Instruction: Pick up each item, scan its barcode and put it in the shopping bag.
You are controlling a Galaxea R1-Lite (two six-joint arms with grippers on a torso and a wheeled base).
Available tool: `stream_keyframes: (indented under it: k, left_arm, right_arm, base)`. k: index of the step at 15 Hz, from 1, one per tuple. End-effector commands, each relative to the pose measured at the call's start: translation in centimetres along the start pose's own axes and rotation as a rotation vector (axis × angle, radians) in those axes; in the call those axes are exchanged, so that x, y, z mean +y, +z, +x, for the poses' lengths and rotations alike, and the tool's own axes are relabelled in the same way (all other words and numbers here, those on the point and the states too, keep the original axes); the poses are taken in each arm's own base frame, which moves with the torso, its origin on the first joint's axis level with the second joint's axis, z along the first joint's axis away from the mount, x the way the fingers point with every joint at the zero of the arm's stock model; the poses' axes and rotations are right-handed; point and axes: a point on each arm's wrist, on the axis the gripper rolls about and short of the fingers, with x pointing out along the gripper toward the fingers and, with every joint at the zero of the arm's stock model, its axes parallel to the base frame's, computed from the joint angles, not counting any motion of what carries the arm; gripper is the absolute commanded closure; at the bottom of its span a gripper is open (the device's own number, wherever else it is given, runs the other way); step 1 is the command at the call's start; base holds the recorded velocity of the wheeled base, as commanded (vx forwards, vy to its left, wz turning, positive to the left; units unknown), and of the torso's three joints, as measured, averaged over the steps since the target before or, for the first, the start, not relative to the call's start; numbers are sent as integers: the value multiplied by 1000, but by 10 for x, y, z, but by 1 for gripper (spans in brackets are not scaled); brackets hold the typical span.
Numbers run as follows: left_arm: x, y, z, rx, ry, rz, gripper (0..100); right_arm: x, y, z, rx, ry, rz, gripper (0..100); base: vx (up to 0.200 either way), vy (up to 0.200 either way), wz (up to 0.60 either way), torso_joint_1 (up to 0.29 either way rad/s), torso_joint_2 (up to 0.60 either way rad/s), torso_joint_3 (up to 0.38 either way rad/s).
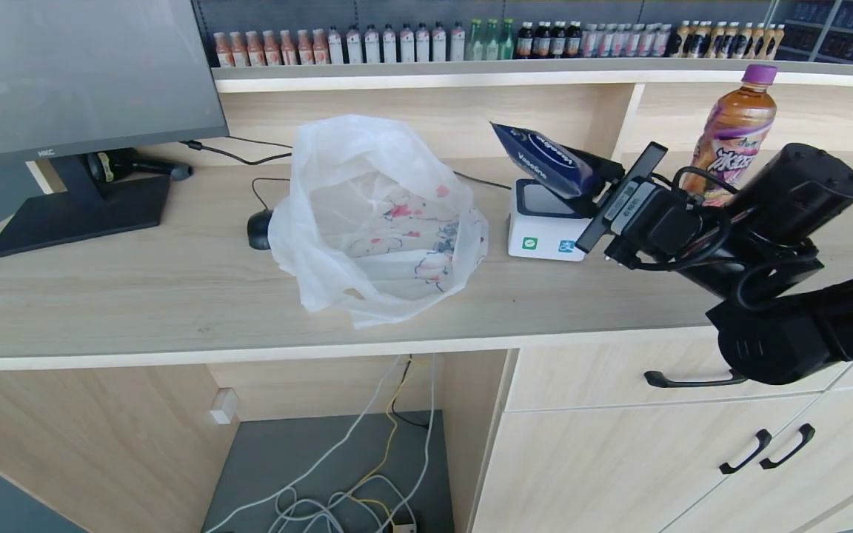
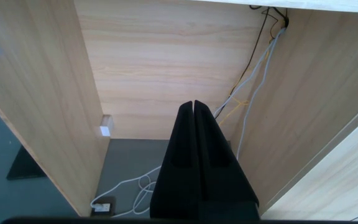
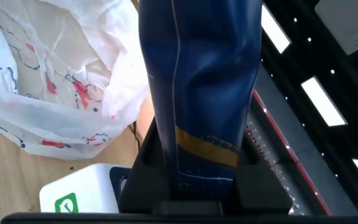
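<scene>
The right gripper [image 1: 595,176] is clamped on one end of the pouch [image 1: 543,164], which it holds out in the air just above the scanner [image 1: 545,235], tilted up toward the bag [image 1: 378,215].

My worry is the hold. The pouch is soft and gripped only at its end, so I'd guess it could sag or twist in the jaws and turn its barcode away from the scanner's window (I can't tell from here which face carries the code).

The trip to the bag looks chancy too. The bag's mouth is slumped and uneven, so a pouch let go too early could catch the rim and slide onto the counter [image 1: 138,289].

The bottle [image 1: 737,133] stands close behind the right arm, and a wide swing might tip it.

The left gripper [image 2: 194,107] hangs below the counter with its fingers pressed together, holding nothing, so it is no help in steadying the bag.

The pouch itself is dark blue and glossy, flat, with a gold band near the gripped end and a seam along its length. It looks light and slippery.
</scene>
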Motion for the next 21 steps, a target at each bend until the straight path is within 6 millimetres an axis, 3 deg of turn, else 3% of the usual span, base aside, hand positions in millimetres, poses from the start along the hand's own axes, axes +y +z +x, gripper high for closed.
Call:
stream_keyframes:
  k: [1,5,10,21]
  left_arm:
    - [0,0,0,0,0,0,100]
    - [0,0,0,0,0,0,100]
    - [0,0,0,0,0,0,100]
    - [0,0,0,0,0,0,100]
  right_arm:
    - [4,-7,4,-4,3,-32,100]
    - [-2,-13,16,-69,-7,-129,100]
    - [13,-20,12,-66,42,-166,100]
    - [22,-39,6,-20,75,-170,100]
  base:
    - [0,0,0,0,0,0]
    - [0,0,0,0,0,0]
    - [0,0,0,0,0,0]
    - [0,0,0,0,0,0]
